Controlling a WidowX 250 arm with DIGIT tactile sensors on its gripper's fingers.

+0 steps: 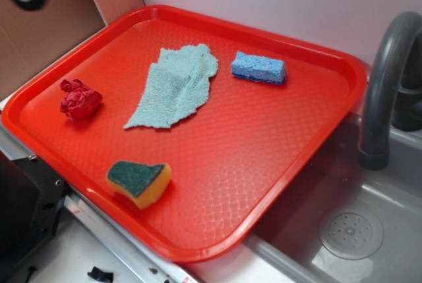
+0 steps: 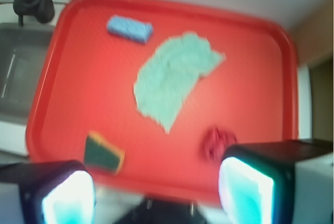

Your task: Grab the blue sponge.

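Gripper [image 2: 156,192] shows in the wrist view, blurred, along the bottom edge: two dark fingers [image 2: 250,182] with pale glowing pads, cut off by the frame, set wide apart with nothing between them. In the exterior view only a dark, blurred part of the gripper shows, at the top left corner; a dark bracket [image 1: 30,197] shows at lower left.

A red tray [image 1: 264,157] fills most of both views. The blue sponge [image 1: 258,67] lies flat near the tray's far rim, upper centre-right in the exterior view and upper left in the wrist view, well apart from the gripper. Just left of it lies a teal cloth [image 1: 177,85], not touching. A crumpled red item [image 1: 80,99], hard to identify, sits at the left. A yellow sponge [image 1: 139,181] with a dark green face rests near the lower rim. At right, a grey faucet [image 1: 386,85] is partly cut off above a sink [image 1: 349,230].
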